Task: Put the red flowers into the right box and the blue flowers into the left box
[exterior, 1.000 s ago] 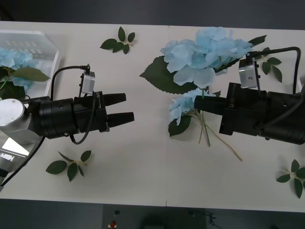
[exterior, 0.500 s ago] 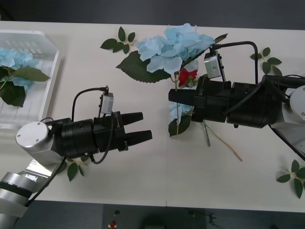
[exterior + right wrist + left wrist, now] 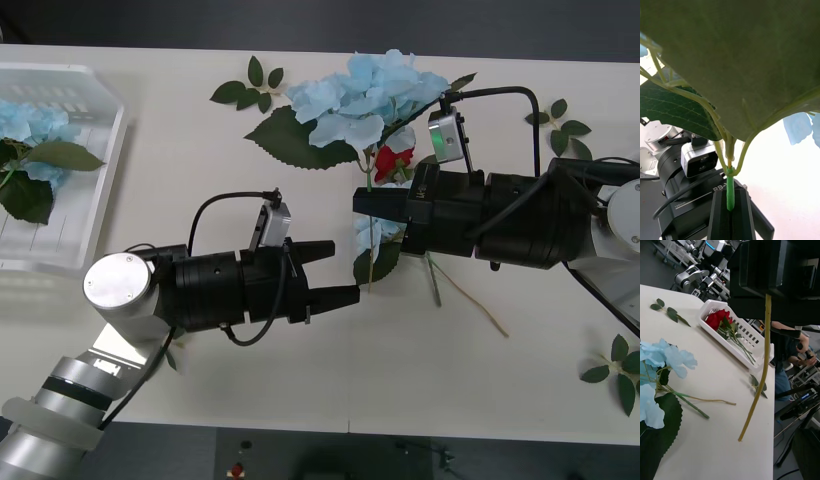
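At the far left of the front view we see the left box (image 3: 95,180) with blue flowers (image 3: 25,125) inside. Lower centre, our left gripper (image 3: 335,272) hangs over bare table (image 3: 400,370), fingers parted, holding nothing. To its right, our right gripper (image 3: 362,203) is clamped on the stem of a lifted blue flower cluster (image 3: 365,90), a red flower (image 3: 393,160) just beside it. The right box (image 3: 748,339) holds red roses (image 3: 718,318). On the left arm's black housing (image 3: 696,210) we read "RB-".
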### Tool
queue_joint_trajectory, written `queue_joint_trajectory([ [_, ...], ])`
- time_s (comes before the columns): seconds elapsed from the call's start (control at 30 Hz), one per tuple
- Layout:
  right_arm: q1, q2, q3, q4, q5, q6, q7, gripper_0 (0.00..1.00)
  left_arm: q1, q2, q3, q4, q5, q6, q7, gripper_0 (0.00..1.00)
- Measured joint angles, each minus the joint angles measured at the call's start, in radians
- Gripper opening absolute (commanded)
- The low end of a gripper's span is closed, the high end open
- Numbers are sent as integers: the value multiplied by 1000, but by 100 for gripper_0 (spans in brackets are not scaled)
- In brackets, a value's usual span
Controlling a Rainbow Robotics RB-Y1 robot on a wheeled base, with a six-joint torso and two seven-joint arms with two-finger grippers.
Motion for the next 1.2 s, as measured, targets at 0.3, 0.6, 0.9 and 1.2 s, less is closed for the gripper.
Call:
queue_joint_trajectory([
  [0.3, 0, 0, 0, 0, 0, 0, -25, 0, -45, 0, -100, 0, 0, -74, 0, 89],
  [0.6, -1, 0, 0, 0, 0, 0, -37, 0, -52, 0, -121, 0, 0, -100, 0, 0],
  [0.9, -1, 0, 0, 0, 0, 0, -39, 0, -53, 0, -140, 0, 0, -135, 0, 0],
  [1.2, -1, 0, 0, 1, -3, 0, -69, 100, -64, 0, -161, 0, 19, -160, 0, 0],
])
